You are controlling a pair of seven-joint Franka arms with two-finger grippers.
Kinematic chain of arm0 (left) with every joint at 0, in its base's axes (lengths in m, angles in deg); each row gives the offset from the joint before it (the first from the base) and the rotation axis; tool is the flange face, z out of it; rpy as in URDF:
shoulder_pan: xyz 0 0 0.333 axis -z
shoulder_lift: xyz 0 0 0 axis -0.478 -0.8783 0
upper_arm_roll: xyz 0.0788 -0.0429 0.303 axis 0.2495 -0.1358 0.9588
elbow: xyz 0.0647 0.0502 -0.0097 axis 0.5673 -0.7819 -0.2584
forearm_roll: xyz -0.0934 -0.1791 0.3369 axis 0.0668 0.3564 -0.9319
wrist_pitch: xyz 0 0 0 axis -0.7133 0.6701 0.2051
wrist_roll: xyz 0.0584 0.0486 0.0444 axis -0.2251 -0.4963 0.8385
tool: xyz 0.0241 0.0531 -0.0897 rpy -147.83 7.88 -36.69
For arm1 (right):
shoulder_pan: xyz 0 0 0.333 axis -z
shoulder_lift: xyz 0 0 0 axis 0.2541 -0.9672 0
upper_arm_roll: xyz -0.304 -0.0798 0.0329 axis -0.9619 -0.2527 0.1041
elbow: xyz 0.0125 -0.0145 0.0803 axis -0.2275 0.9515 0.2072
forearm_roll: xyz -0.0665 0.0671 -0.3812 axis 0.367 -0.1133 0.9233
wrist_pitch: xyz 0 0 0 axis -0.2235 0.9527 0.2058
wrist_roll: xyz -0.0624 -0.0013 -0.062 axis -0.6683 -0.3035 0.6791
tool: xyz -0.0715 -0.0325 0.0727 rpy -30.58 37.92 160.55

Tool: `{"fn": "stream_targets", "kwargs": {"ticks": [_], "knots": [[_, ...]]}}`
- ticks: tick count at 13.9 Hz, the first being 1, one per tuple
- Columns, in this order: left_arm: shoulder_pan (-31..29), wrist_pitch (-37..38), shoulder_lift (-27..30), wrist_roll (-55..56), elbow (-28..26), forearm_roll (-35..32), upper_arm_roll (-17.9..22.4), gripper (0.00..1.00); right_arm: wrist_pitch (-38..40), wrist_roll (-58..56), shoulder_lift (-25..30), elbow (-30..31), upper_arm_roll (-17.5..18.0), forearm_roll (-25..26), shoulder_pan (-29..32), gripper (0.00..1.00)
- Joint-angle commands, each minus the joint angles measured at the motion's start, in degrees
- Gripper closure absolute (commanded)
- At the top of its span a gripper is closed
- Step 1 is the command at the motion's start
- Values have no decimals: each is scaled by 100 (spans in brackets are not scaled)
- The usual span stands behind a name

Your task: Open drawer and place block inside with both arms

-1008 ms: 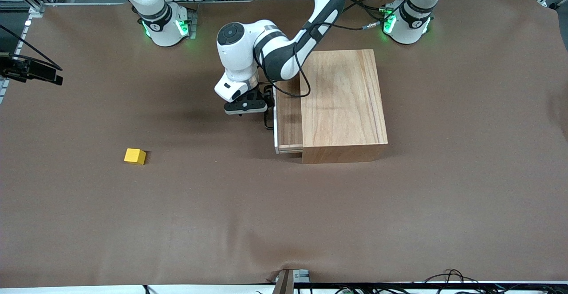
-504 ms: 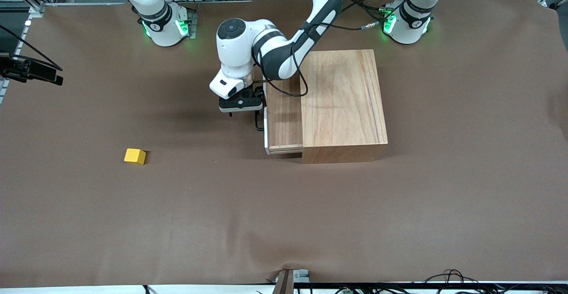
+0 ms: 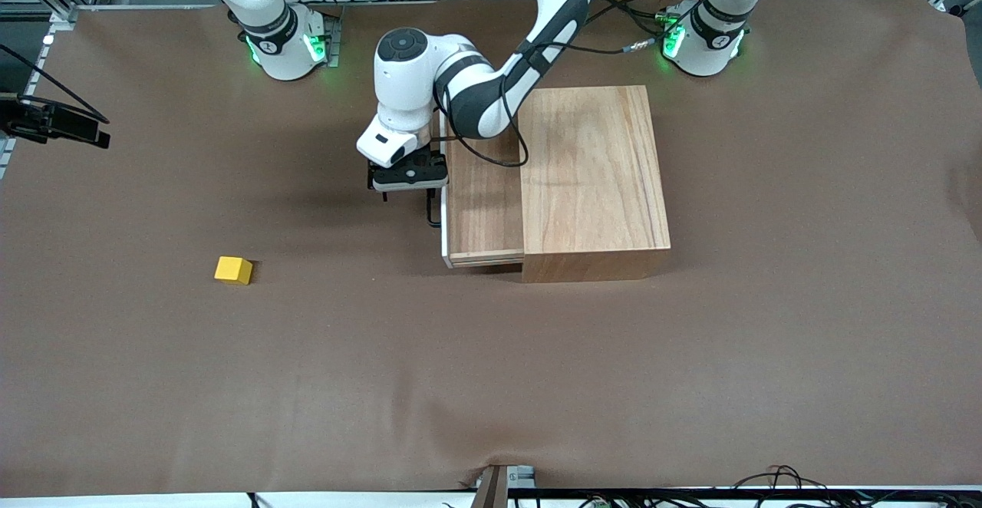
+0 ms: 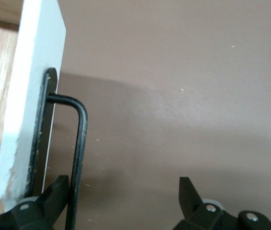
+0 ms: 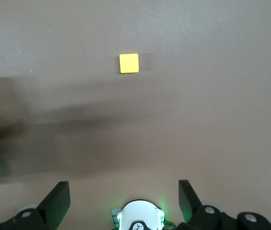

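Observation:
The wooden cabinet (image 3: 591, 178) stands near the left arm's base. Its drawer (image 3: 483, 201) is pulled partly out toward the right arm's end, and the white front panel (image 4: 34, 96) and black loop handle (image 4: 80, 143) show in the left wrist view. My left gripper (image 3: 409, 184) is open at the handle (image 3: 433, 212). In the left wrist view (image 4: 123, 184) the handle bar lies against the inside of one finger (image 4: 56, 191). The yellow block (image 3: 233, 270) lies on the table toward the right arm's end. My right gripper (image 5: 123, 189) is open and empty, high over the table with the block (image 5: 129, 63) below it.
A brown mat (image 3: 491, 385) covers the table. My black right gripper (image 3: 54, 120) sticks in at the right arm's end. The right arm's green-lit base (image 5: 137, 218) shows under its gripper. Cables lie along the table's near edge (image 3: 775, 477).
The drawer has slid farther out of the cabinet toward the right arm's end, and my left gripper has moved with its handle. The block has not moved.

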Motion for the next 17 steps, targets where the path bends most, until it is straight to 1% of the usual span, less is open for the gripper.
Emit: {"fn": "stream_targets", "kwargs": {"ticks": [1, 3, 5, 7, 10, 13, 14, 16, 17], "knots": [[48, 19, 45, 251, 284, 119, 22, 0, 97, 27, -82, -175, 73, -112, 101, 0], [22, 649, 334, 164, 284, 111, 49, 0, 97, 27, -82, -166, 82, -112, 75, 0], [-39, 1545, 764, -177, 266, 93, 84, 0, 88, 27, -82, -166, 82, -112, 75, 0], [-171, 2328, 1466, -520, 205, 67, 224, 0, 88, 18, -90, -166, 82, -112, 66, 0], [-592, 3550, 2092, -1311, 169, 14, 242, 0, 79, 18, -143, -157, 91, -112, 57, 0], [-1233, 4464, 2523, -1619, 125, -4, 242, 0, -17, 10, -135, -105, 91, -112, 118, 0], [-1444, 4615, 2603, -1777, 108, -12, 251, 0, -148, 10, -134, -70, 91, -112, 119, 0], [-1770, 4730, 2857, -2373, -93, -441, 234, 0, -534, 1, -91, 333, 108, -103, 5, 0], [-1876, 4775, 3058, -2577, -242, -513, 233, 0, -736, 1, -38, 526, 108, -94, -100, 0]]}}
